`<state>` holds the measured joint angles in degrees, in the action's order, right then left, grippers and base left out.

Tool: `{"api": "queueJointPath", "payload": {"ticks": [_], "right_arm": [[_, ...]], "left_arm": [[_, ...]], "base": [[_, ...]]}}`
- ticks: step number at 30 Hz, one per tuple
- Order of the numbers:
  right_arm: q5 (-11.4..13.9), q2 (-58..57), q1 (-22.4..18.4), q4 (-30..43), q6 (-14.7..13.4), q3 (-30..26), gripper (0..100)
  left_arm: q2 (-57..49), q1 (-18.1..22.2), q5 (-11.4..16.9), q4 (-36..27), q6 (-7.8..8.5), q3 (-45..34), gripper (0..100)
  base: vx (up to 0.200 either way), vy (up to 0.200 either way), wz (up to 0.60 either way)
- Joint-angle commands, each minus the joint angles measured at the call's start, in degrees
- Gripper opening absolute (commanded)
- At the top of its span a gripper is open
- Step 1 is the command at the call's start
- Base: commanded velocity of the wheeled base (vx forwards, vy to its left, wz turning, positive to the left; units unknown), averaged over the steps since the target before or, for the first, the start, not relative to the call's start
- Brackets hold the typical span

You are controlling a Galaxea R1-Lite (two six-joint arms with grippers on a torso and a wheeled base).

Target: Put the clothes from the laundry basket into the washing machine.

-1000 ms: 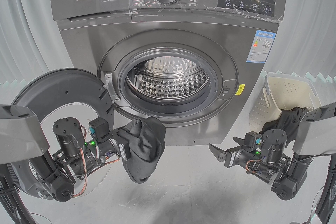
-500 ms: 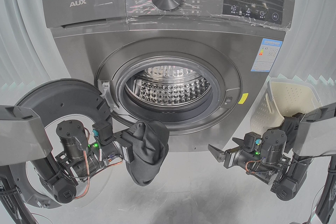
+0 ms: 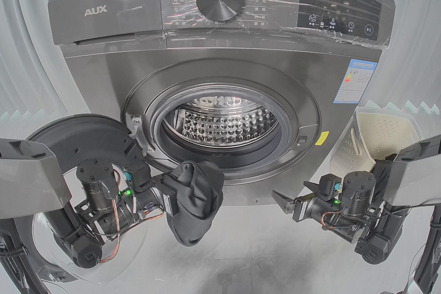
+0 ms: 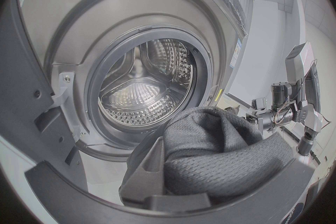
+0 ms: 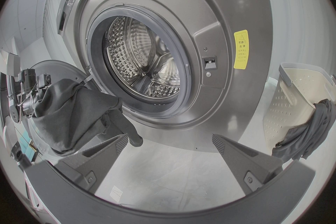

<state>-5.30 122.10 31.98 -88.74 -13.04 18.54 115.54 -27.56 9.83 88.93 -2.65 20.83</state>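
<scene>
The grey washing machine (image 3: 115, 65) stands in front of me, its round door (image 3: 78, 138) swung open to the left and the steel drum (image 3: 225, 120) bare inside. My left gripper (image 3: 188, 198) is shut on a dark grey garment (image 3: 197, 205) that drapes over its fingers and hangs just below the opening's lower left rim. The same garment (image 4: 217, 151) bunches between the left fingers (image 4: 150, 172) before the drum (image 4: 147, 88). My right gripper (image 3: 294, 194) stands open and holds nothing, low at the machine's right front corner, beside the cream laundry basket (image 3: 390, 125).
Another dark garment (image 5: 308, 130) hangs over the rim of the laundry basket (image 5: 297, 91), which stands against the machine's right side. The right gripper (image 5: 168, 139) looks over bare pale floor (image 5: 168, 172) in front of the machine. The open door takes up the left.
The head view has shifted: the machine now looks larger and nearer. The left gripper with its garment sits slightly closer to the drum opening. The right gripper is unchanged.
</scene>
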Motion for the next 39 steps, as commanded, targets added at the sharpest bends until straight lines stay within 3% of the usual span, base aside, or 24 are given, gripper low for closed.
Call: {"api": "queueJointPath", "payload": {"ticks": [1, 22, 27, 31, 38, 39], "right_arm": [[0.0, 0.1, 0.1, 0.0, 0.0, 0.0, 100], [0.0, -0.3, 0.6, 0.0, -0.1, 0.0, 100], [0.0, -0.5, 1.2, 0.0, -0.2, 0.1, 100], [0.0, -0.5, 1.2, 0.0, -0.3, 0.2, 100], [0.0, -0.5, 1.4, -0.1, -0.4, 0.1, 100], [0.0, -0.5, 1.8, -0.1, -0.4, 0.1, 100]], "left_arm": [[0.3, -0.7, 0.0, 0.1, -0.26, 0.1, 0], [1.2, -2.1, -0.1, 0.1, -0.61, 0.0, 0], [1.4, -5.0, 0.1, 0.1, -1.31, 1.1, 0], [5.5, -8.9, -0.1, 0.1, -0.96, 4.3, 0], [11.1, -7.2, 0.7, 0.0, -1.75, 15.7, 0], [12.7, -6.9, 0.7, 0.0, -2.80, 18.2, 0]], "base": [[0.000, 0.000, 0.00], [0.029, 0.000, 0.00], [0.000, 0.000, 0.00], [0.000, 0.000, 0.00], [0.000, 0.000, 0.00], [0.000, 0.000, 0.00]]}}
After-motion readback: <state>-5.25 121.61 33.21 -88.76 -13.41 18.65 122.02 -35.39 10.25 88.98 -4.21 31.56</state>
